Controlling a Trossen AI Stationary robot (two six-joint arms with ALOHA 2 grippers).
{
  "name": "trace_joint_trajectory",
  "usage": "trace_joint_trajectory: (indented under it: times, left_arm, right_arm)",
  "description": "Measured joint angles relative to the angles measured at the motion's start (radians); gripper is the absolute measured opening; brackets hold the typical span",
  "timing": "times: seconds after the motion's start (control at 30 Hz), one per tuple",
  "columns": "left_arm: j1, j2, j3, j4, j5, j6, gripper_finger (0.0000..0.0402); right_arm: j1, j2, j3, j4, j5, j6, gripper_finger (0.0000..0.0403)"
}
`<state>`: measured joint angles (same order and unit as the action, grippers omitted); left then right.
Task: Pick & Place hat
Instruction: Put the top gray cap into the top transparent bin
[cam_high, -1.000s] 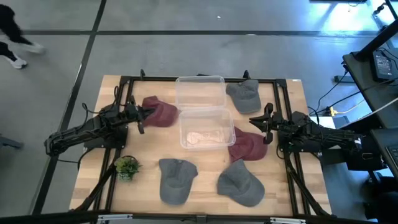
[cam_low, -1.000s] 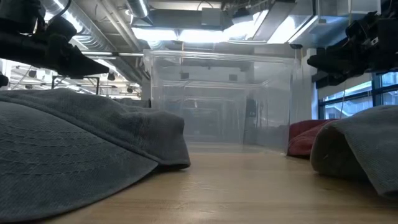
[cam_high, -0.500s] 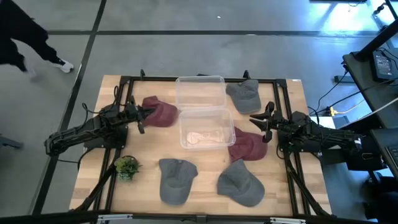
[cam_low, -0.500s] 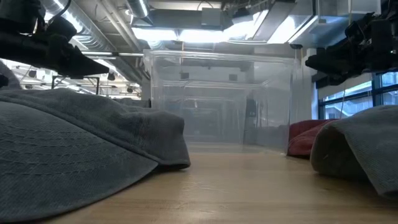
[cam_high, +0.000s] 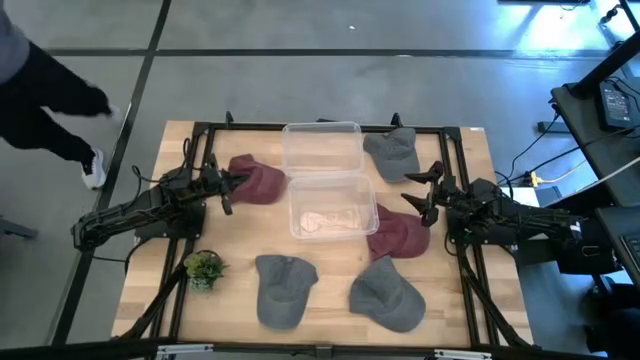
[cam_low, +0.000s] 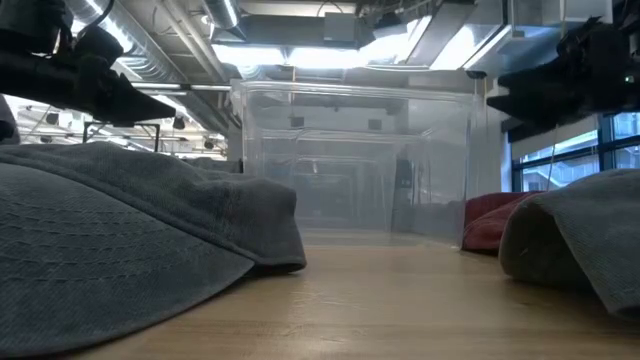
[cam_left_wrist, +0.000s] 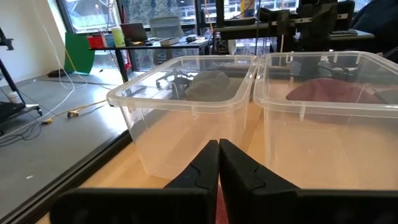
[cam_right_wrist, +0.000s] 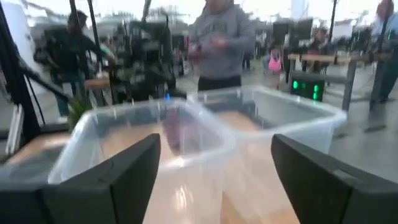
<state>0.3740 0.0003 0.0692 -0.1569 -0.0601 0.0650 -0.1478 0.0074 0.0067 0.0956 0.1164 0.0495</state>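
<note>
Table (cam_high: 155, 270): light wooden top carrying both arms, two bins and five caps.
Left arm: stretches along the table's left side; its gripper (cam_high: 231, 183) is clenched, fingers (cam_left_wrist: 205, 167) pressed together in the left wrist view, tips at the edge of the maroon cap (cam_high: 256, 179).
Right arm: lies along the table's right side; its gripper (cam_high: 422, 196) is spread wide, one finger (cam_right_wrist: 127, 168) far from the other, hovering above the table.
Clear bins: the far bin (cam_high: 321, 148) and the near bin (cam_high: 332, 205) sit side by side touching, between the two grippers and ahead of each.
Near bin contents: something pale lies on the floor; I cannot tell what.
Second maroon cap (cam_high: 397, 234): just below and beside the right gripper, against the near bin's wall.
Grey caps: one (cam_high: 392, 152) near the right gripper at the table's far edge; two more (cam_high: 281, 286) (cam_high: 387, 293) at the front edge, well apart from both grippers.
Small green plant (cam_high: 204, 267): beside the left arm, toward the front.
Person (cam_high: 45, 95): on the floor beyond the table's left corner.
</note>
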Motion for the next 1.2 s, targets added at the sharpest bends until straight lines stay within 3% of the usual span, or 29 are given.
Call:
trace_joint_trajectory:
  times: [0.2, 0.33, 0.47, 0.77, 0.97, 1.2]
  left_arm:
    - [0.000, 0.000, 0.000, 0.002, 0.001, -0.062, 0.0012]
    - [0.000, 0.000, 0.000, 0.003, 0.001, -0.077, 0.0011]
    - [0.000, 0.000, 0.000, 0.004, 0.001, -0.078, 0.0012]
    - [0.000, 0.000, 0.000, 0.003, 0.001, -0.078, 0.0007]
    - [0.000, 0.000, 0.000, 0.003, 0.001, -0.078, 0.0008]
    - [0.000, 0.000, 0.000, 0.003, 0.001, -0.078, 0.0012]
  right_arm:
    - [0.000, 0.079, 0.101, 0.006, 0.166, 0.026, 0.0298]
    - [-0.020, 0.239, 0.268, -0.181, 0.311, 0.110, 0.0281]
    - [-0.103, 0.457, 0.464, -0.376, 0.351, 0.153, 0.0271]
    - [-0.411, 0.944, 0.846, -0.661, 0.231, 0.101, 0.0269]
    - [-0.667, 1.195, 0.925, -0.617, -0.130, -0.016, 0.0269]
    - [-0.827, 1.448, 0.926, -0.489, -0.083, -0.035, 0.0269]
